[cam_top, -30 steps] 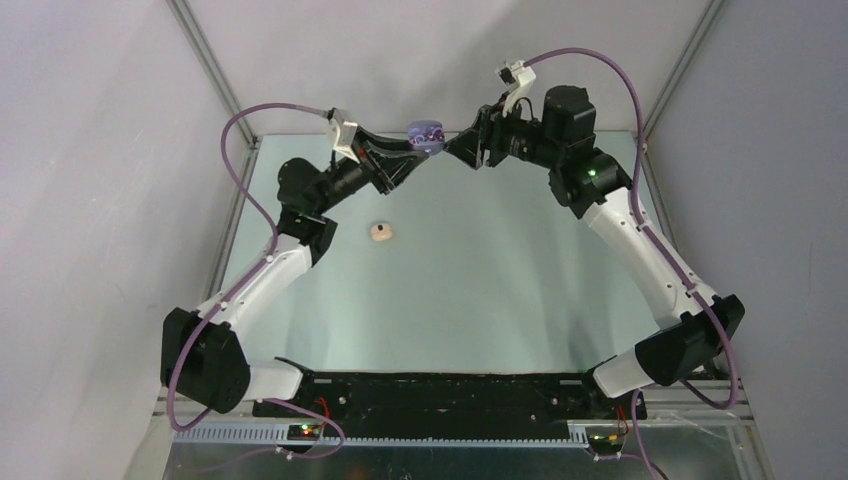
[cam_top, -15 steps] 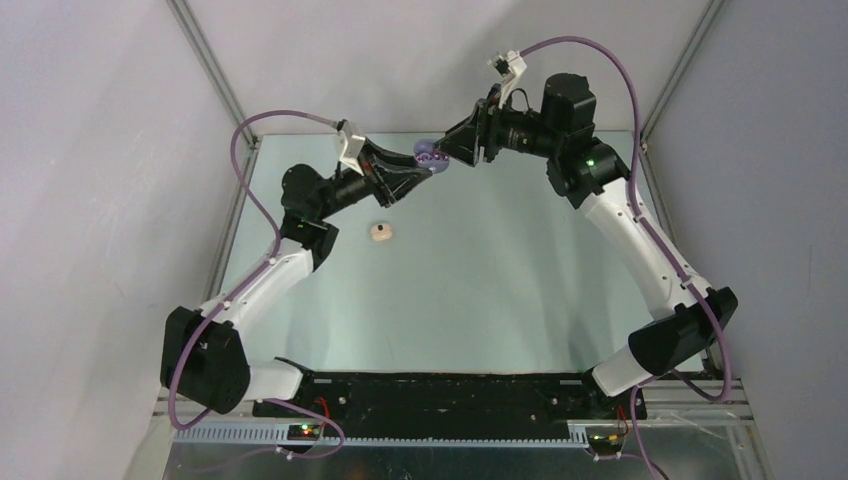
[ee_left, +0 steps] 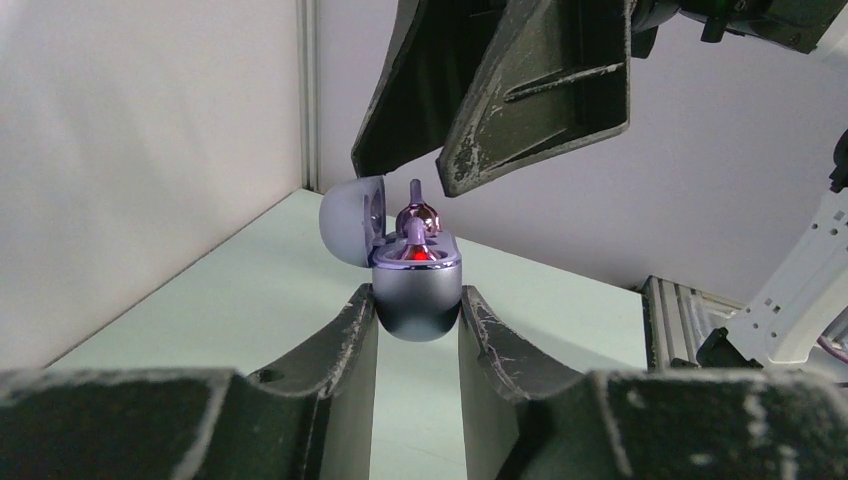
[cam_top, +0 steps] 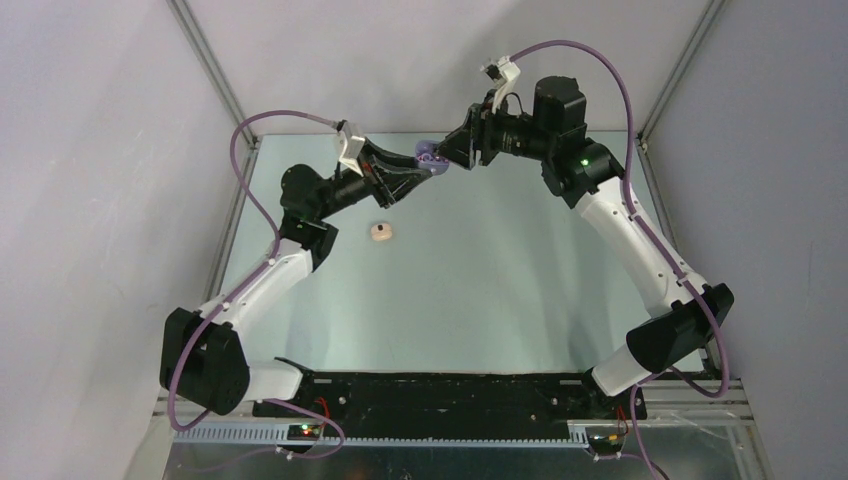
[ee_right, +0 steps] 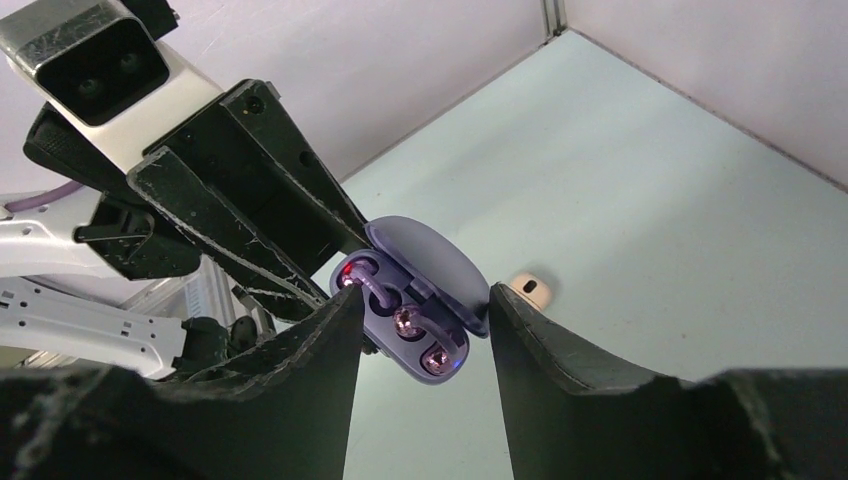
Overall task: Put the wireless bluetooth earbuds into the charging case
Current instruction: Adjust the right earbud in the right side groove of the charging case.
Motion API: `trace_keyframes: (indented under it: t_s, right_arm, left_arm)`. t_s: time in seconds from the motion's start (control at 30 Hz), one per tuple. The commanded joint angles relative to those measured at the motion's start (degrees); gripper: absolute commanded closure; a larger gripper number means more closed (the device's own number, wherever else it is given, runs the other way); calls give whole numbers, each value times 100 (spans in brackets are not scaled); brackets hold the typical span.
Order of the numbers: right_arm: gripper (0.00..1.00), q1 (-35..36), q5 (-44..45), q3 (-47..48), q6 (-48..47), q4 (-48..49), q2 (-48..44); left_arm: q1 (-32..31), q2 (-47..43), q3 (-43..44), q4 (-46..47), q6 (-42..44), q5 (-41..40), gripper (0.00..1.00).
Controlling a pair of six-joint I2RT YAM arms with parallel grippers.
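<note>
My left gripper [cam_top: 428, 166] is shut on a purple charging case [cam_top: 431, 154] and holds it in the air over the far middle of the table. Its lid [ee_left: 352, 220] is open. In the left wrist view the case [ee_left: 416, 292] sits between my fingertips [ee_left: 417, 312], and a purple earbud [ee_left: 415, 222] stands up in it above a red light. The right wrist view shows purple earbuds [ee_right: 407, 320] sitting in the case [ee_right: 395, 340]. My right gripper [cam_top: 449, 152] is open, its fingertips just above the case [ee_right: 422, 298]. The cream-white earbuds are out of view.
A cream-white pebble-like case [cam_top: 380, 232] lies on the pale green table [cam_top: 480, 290] below the left gripper; it also shows in the right wrist view [ee_right: 531, 290]. Enclosure walls and frame posts [cam_top: 205, 50] bound the far side.
The left gripper has lowered the purple case a little towards the near side. The right gripper has barely moved, and its jaws are still open.
</note>
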Motion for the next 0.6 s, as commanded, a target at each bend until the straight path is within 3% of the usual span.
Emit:
trace_keyframes:
  t_s: [0.0,0.23,0.57]
  right_arm:
    - [47,-13,7,243,-10,84,-91]
    - [46,-17,-378,588,65,303,-121]
    - [43,-27,660,510,-340,-449,-57]
  left_arm:
    - [18,-181,126,244,72,4,100]
    - [25,-150,53,183,96,-93,100]
    - [33,-154,67,270,37,-58,100]
